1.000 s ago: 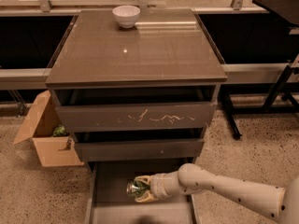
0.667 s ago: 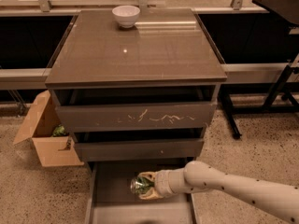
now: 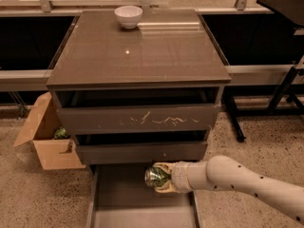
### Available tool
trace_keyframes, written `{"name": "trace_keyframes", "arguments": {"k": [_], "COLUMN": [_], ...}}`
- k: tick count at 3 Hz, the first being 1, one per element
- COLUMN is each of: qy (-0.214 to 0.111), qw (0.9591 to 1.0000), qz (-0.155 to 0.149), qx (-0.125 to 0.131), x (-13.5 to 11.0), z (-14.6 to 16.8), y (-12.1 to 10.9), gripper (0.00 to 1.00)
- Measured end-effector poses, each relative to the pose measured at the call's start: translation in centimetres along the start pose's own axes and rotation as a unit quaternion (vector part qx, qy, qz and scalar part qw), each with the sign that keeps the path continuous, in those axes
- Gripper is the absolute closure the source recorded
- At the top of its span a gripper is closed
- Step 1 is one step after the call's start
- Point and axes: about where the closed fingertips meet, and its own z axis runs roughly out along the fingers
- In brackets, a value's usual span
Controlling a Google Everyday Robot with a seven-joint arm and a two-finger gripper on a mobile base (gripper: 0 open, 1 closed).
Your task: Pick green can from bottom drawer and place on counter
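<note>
Camera view shows the gripper [image 3: 159, 177] reaching in from 4 o'clock over the open bottom drawer [image 3: 118, 198], its two fingers closed partway around the green can [image 3: 154, 176]. The can lies on its side between them, one finger at its 12 o'clock, the other at its 6 o'clock, its silver end facing 9 o'clock. Can and claw sit over the drawer's 12 o'clock part. At 12 o'clock of the counter [image 3: 142, 56] stands a white bowl [image 3: 128, 16].

Lab-like workspace: speckled floor [image 3: 266, 144], black table legs [image 3: 284, 88], cardboard box [image 3: 53, 154]; pincer [image 3: 161, 177] grips green can [image 3: 154, 176] above bottom drawer [image 3: 121, 189].
</note>
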Motion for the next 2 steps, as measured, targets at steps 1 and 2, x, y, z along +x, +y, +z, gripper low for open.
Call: {"name": "trace_keyframes", "arguments": {"k": [1, 2], "qy": [-0.001, -0.014], "qw": [1.0000, 0.9995], "qz": [-0.002, -0.027], "qx": [-0.001, -0.009], "x": [0.0, -0.6], "z": [-0.2, -2.8], "y": [-0.2, -2.7], "gripper": [1.00, 1.00]}}
